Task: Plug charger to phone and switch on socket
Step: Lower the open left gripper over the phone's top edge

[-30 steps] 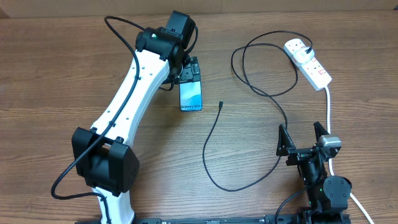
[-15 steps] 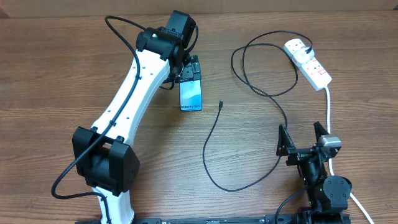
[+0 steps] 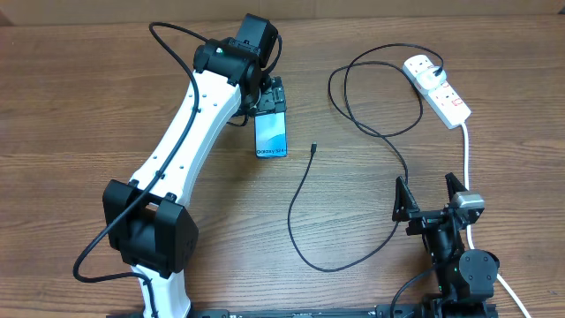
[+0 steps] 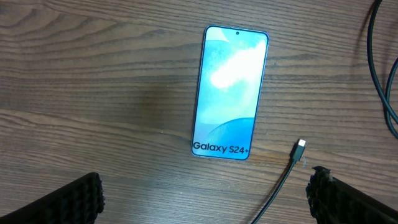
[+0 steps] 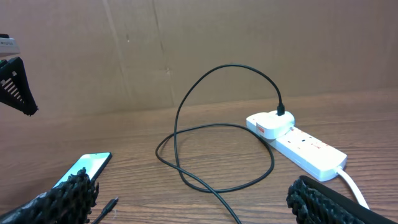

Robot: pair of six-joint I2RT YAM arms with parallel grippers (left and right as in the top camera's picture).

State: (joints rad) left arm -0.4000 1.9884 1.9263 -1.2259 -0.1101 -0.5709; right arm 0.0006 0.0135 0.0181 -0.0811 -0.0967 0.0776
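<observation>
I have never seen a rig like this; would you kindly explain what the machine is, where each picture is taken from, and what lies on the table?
These are two robot arms at a wooden table. One picture looks down from above; the other two come from cameras on the wrists. The left gripper hovers open above the phone, the right gripper sits open near its base; neither holds anything. The black charger cable runs from the white socket strip, its tip lying loose beside the phone.
</observation>
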